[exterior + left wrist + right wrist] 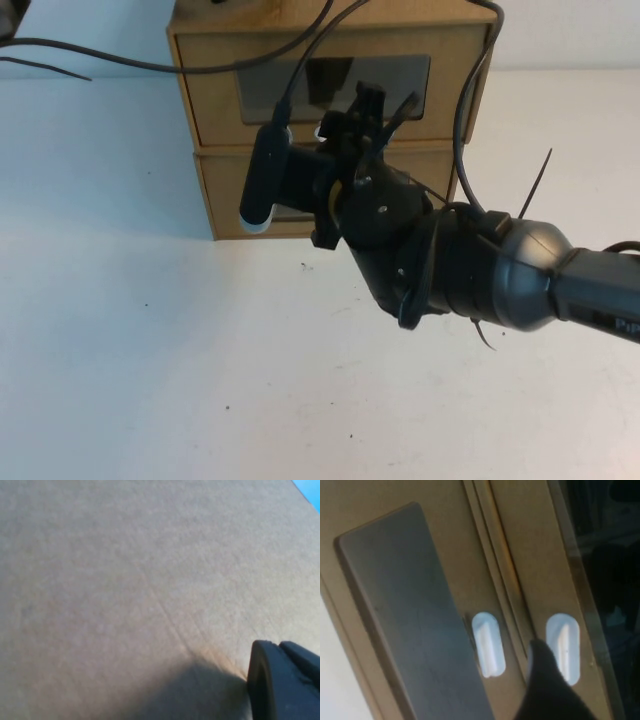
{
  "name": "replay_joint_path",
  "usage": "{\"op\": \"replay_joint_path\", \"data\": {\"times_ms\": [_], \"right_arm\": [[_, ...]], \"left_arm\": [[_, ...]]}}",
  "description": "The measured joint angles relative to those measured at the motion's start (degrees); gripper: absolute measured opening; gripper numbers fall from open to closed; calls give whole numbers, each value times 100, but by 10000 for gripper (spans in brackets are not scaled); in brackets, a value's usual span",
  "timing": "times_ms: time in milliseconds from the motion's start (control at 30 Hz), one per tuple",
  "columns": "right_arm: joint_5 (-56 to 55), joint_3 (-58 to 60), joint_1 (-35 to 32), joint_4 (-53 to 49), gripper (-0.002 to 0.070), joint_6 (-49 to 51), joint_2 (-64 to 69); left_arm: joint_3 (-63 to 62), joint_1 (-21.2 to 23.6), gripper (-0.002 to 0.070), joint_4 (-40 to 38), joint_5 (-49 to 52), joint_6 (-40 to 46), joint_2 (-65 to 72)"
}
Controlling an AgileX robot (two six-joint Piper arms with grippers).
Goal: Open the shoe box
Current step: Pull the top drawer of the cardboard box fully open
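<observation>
Step in hand, I'd judge: reaching for the pull; nothing opened yet. Stack of two brown cardboard shoe boxes [205, 100] sits top centre of high view on smooth white table [150, 360]. Fronts look flush, upper one w/ dark glossy rectangular window [258, 95]. Black right gripper [385, 105] is at box fronts, upper centre, jaws spread, holding nothing. Wrist cam: its dark fingertip [545, 680] is betw. two white oval plastic pull tabs [488, 644], by the seam. Next: pinch one tab, pull front straight out w/o dragging the stack. Left gripper [282, 682] is close to matte, fibrous cardboard; open or clenched, can't tell.
</observation>
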Motion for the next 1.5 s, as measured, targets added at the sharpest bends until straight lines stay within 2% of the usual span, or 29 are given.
{"op": "replay_joint_path", "data": {"times_ms": [600,1033,1133,1333,1500], "right_arm": [[-472,0,-335,0,305,25,42],[-360,-233,-335,-56,253,25,336],[-320,-257,-324,-56,218,25,350],[-250,-291,-324,-101,74,25,350],[-249,-289,-324,-80,13,1,350]], "left_arm": [[0,0,-4,-59,217,-385,-32],[0,10,-4,-59,217,-385,-32],[0,10,-4,-59,217,-385,-32],[0,10,-4,-59,217,-385,-32],[0,10,-4,-59,217,-385,-32]]}}
